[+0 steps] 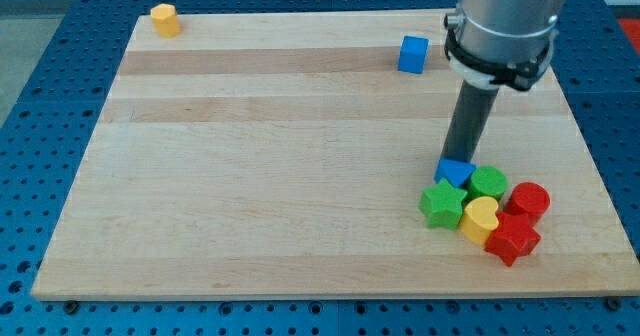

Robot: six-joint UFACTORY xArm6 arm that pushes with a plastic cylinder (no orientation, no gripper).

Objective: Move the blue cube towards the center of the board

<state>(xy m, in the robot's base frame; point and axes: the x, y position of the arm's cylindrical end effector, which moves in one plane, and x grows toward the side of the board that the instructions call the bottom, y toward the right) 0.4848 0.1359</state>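
The blue cube (412, 54) sits near the view's top right on the wooden board (250, 156). My tip (461, 160) is well below it, toward the view's bottom. The tip stands at the top edge of a second, small blue block (456, 172), which lies at the top of a cluster; whether they touch I cannot tell. The dark rod rises from the tip to the grey arm body (505, 21), which is just right of the blue cube in the view.
The cluster at the view's lower right holds a green star (442, 204), a green cylinder (489, 183), a yellow heart-like block (480, 219), a red cylinder (528, 201) and a red star (513, 238). A yellow block (165, 20) sits at the top-left corner.
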